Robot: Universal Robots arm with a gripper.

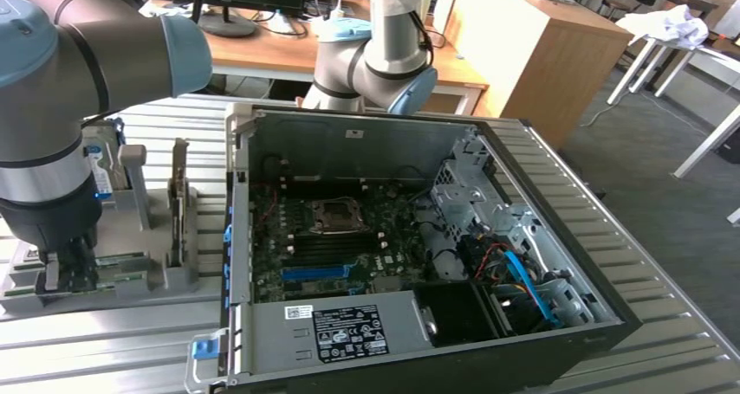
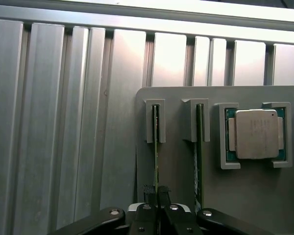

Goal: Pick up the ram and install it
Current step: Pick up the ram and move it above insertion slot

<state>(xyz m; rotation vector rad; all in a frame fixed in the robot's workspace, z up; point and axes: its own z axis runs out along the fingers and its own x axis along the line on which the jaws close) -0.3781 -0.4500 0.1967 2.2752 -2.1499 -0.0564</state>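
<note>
1. The pick-up is the step in hand. The gripper's point(image 2: 156, 192) fingers are pinched shut on the exposed edge of the ram point(image 2: 156, 147), which stands in a slot of the grey holder point(image 2: 179, 166) beside a 2nd stick point(image 2: 199, 152).
2. Freeing it calls, I judge, for a straight pull along the slot guides, because the thin board could bend if twisted.
3. The holder sits on a ribbed metal counter point(image 1: 659, 359) beside the open computer case point(image 1: 613, 312). Wooden desks point(image 1: 509, 48) stand behind.

grey tubular arm point(image 1: 69, 91) with pale-blue joint caps point(image 1: 191, 52), black pincer point(image 2: 156, 190).
</note>
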